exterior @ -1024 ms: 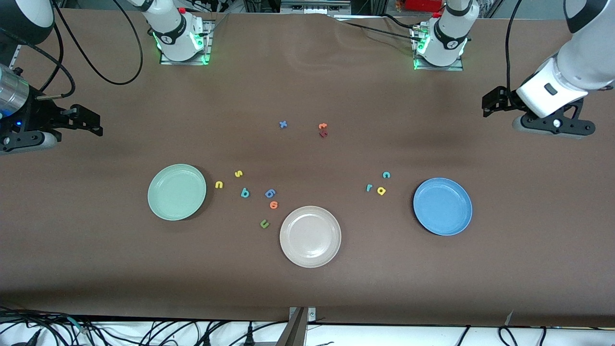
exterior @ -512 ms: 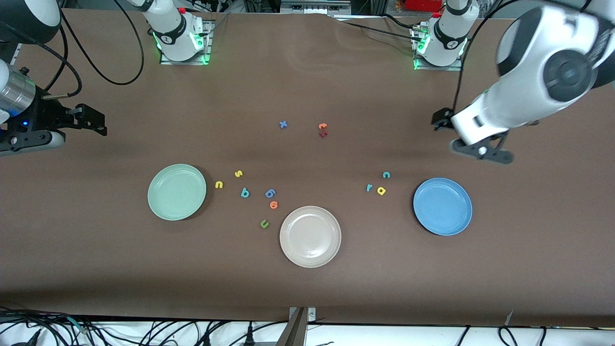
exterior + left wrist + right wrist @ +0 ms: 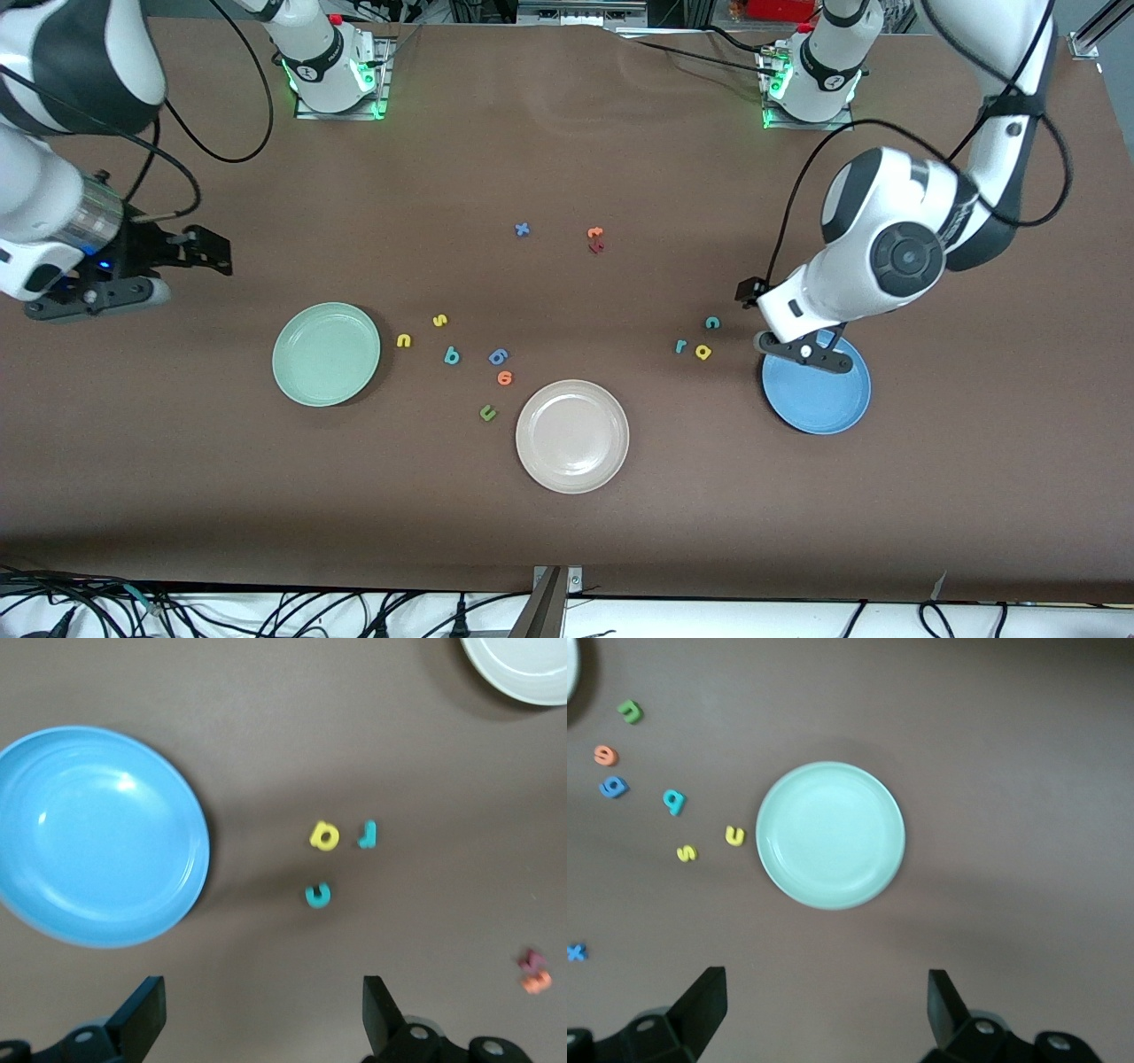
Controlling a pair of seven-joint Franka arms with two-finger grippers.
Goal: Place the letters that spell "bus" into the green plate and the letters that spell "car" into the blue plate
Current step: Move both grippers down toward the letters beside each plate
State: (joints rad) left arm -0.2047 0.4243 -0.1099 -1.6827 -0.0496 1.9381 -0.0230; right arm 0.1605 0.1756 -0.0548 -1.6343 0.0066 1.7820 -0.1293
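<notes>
On the brown table (image 3: 567, 159) nothing is sorted yet. Our left gripper (image 3: 264, 1014), jaws spread and empty, hangs between the blue plate (image 3: 828, 403) and the teal "c" (image 3: 712, 322), yellow "a" (image 3: 703, 352) and teal "r" (image 3: 679, 346). We should centre over one letter, then descend straight. Our right gripper (image 3: 824, 1010), spread too, hovers near the green plate (image 3: 326, 354).

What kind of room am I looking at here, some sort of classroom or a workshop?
Most likely a robotics lab set up for a sorting exercise. Two white robot arms are bolted along one edge of a brown table, tiny foam letters such as a teal c lie scattered on it, and loose cables hang along its edge.
</notes>
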